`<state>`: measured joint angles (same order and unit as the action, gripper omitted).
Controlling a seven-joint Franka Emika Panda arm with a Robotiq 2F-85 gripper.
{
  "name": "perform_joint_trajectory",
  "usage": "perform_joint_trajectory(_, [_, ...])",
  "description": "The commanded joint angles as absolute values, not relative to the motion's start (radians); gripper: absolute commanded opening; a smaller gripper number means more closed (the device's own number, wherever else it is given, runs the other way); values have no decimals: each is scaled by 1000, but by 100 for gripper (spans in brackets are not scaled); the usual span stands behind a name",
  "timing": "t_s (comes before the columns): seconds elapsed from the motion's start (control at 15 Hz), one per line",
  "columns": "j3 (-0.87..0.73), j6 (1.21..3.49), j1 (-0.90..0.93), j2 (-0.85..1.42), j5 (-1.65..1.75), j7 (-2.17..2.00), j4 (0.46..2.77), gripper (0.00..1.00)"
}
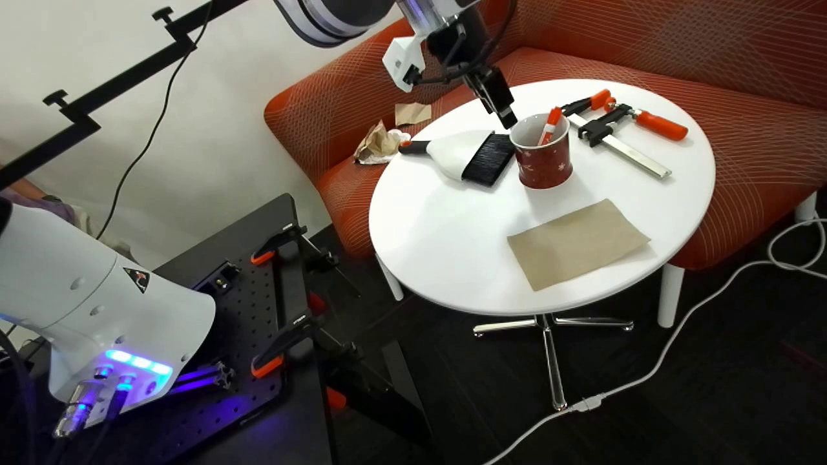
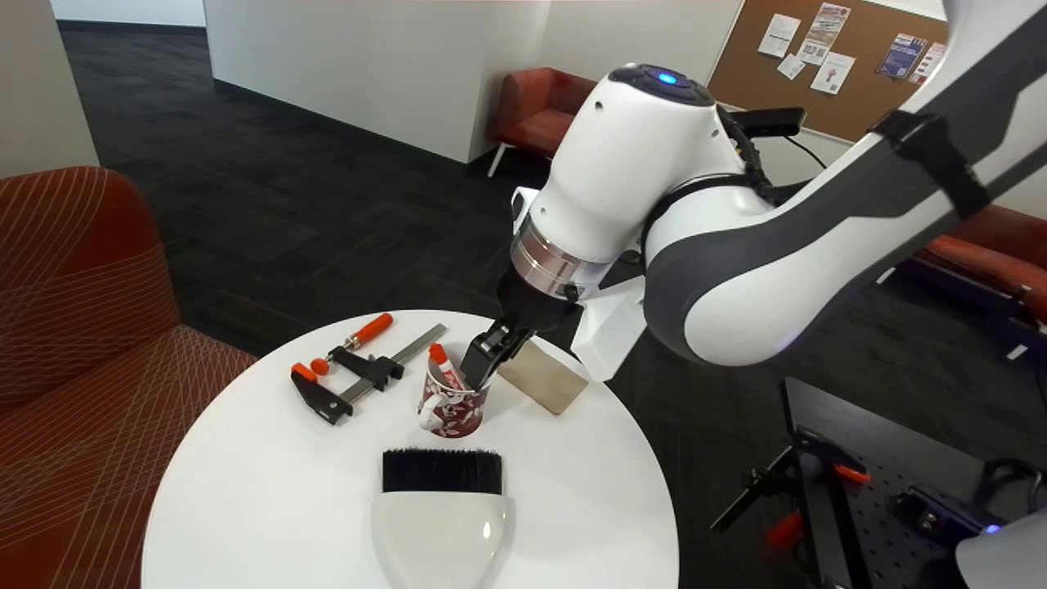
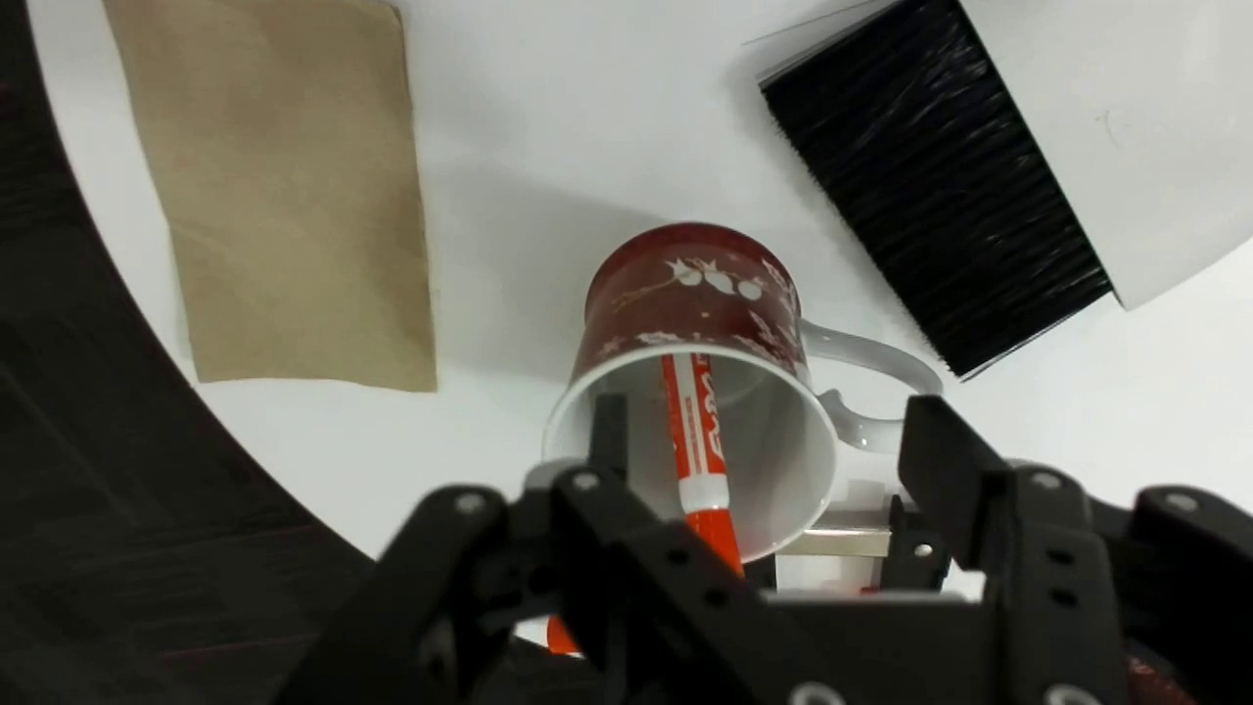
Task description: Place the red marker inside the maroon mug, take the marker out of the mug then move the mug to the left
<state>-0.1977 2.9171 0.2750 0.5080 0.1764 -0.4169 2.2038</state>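
The maroon mug (image 1: 544, 169) stands upright on the round white table; it also shows in an exterior view (image 2: 456, 413) and in the wrist view (image 3: 697, 294), its pale handle pointing right there. The red marker (image 3: 697, 431) leans inside the mug, cap end up past the rim; it shows in both exterior views (image 1: 549, 126) (image 2: 447, 366). My gripper (image 3: 767, 426) is open, its fingers wide apart, with nothing between them held. In the wrist view one finger overlaps the mug's mouth and the other lies past the handle. In an exterior view the gripper (image 1: 506, 115) is above and beside the rim.
An orange-and-black clamp (image 1: 604, 132) lies close behind the mug. A white dustpan brush with black bristles (image 1: 489, 158) lies beside it. A brown paper sheet (image 1: 578, 242) lies near the edge of the table (image 1: 426, 239). A red sofa (image 1: 743, 84) borders the table.
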Motion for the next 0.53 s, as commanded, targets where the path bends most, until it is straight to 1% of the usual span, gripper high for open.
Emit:
perform_joint_trajectory(0.0, [-226, 2950, 303, 536, 165, -417, 2178, 55])
perform_joint_trajectory(0.07, [-233, 2954, 309, 542, 165, -419, 2170, 51])
perform_joint_trajectory(0.2, [-235, 2960, 309, 551, 160, -416, 2156, 51])
perform_joint_trajectory(0.27, [-234, 2959, 307, 558, 156, -414, 2147, 48])
perform_joint_trajectory(0.33, [-231, 2958, 302, 566, 152, -410, 2138, 49])
perform_joint_trajectory(0.47, [-229, 2954, 297, 585, 147, -406, 2118, 40])
